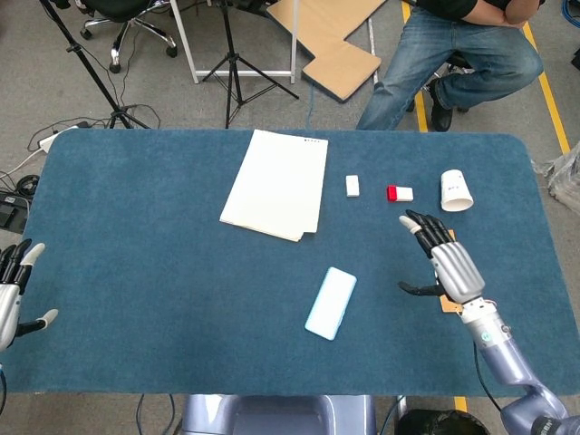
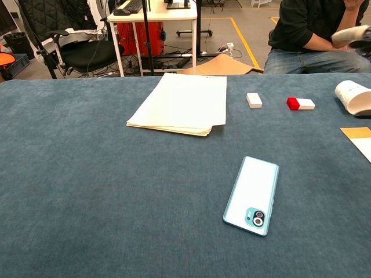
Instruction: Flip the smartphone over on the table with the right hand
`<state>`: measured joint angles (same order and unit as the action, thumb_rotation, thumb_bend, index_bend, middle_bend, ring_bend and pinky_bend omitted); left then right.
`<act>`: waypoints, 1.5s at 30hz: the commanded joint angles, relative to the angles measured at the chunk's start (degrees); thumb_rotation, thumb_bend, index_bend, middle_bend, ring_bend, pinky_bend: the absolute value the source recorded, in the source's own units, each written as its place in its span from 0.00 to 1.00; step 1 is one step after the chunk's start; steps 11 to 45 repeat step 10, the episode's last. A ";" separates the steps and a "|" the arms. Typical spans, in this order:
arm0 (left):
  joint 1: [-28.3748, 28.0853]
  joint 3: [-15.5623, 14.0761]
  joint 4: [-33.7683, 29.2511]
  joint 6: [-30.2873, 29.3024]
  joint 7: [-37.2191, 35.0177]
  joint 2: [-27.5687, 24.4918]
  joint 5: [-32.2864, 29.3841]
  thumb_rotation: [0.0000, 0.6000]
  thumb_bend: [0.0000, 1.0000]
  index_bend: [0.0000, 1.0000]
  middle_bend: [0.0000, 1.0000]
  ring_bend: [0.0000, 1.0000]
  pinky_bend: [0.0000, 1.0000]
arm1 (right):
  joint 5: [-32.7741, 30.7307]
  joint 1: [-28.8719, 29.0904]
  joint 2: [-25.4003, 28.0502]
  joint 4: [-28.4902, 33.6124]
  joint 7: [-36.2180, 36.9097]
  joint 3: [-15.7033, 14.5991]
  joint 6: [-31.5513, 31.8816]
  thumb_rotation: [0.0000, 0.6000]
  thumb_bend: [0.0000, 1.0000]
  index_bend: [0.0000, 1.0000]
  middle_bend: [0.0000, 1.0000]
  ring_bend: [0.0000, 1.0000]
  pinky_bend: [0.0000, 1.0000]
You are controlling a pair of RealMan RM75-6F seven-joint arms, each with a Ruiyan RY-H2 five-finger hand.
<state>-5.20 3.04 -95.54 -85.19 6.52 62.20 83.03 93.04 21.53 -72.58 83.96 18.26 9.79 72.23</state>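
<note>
The pale blue smartphone [image 1: 331,303] [image 2: 252,195] lies flat on the blue table with its back and camera facing up, the camera end nearest me. My right hand [image 1: 444,261] hovers open to the right of the phone, fingers spread, apart from it and holding nothing. In the chest view only a fingertip of the right hand [image 2: 351,35] shows at the upper right edge. My left hand [image 1: 13,295] is open at the far left edge of the table, away from everything.
A stack of white paper [image 1: 277,184] lies behind the phone. A white block [image 1: 352,186], a red-and-white block [image 1: 400,193] and a tipped paper cup [image 1: 456,191] sit at the back right. An orange-and-white card [image 1: 448,265] lies under my right hand. A person sits beyond the table.
</note>
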 commanded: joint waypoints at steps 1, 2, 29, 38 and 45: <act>0.39 -0.24 0.51 -0.72 -0.55 0.00 0.73 1.00 0.00 0.00 0.00 0.00 0.00 | 0.88 -6.69 4.54 4.38 -14.35 -2.45 8.28 1.00 0.00 0.04 0.00 0.00 0.00; 0.45 -0.28 0.56 -0.82 -0.60 0.00 0.80 1.00 0.00 0.00 0.00 0.00 0.00 | 0.67 -7.07 4.77 4.57 -15.03 -2.63 8.51 1.00 0.00 0.04 0.00 0.00 0.00; 1.10 -0.52 1.09 -2.21 -1.49 -0.04 2.00 1.00 0.00 0.00 0.00 0.00 0.00 | -3.03 -11.67 6.55 6.90 -21.98 -4.48 11.25 1.00 0.00 0.04 0.00 0.00 0.00; 1.10 -0.52 1.09 -2.21 -1.49 -0.04 2.00 1.00 0.00 0.00 0.00 0.00 0.00 | -3.03 -11.67 6.55 6.90 -21.98 -4.48 11.25 1.00 0.00 0.04 0.00 0.00 0.00; 1.10 -0.52 1.09 -2.21 -1.49 -0.04 2.00 1.00 0.00 0.00 0.00 0.00 0.00 | -3.03 -11.67 6.55 6.90 -21.98 -4.48 11.25 1.00 0.00 0.04 0.00 0.00 0.00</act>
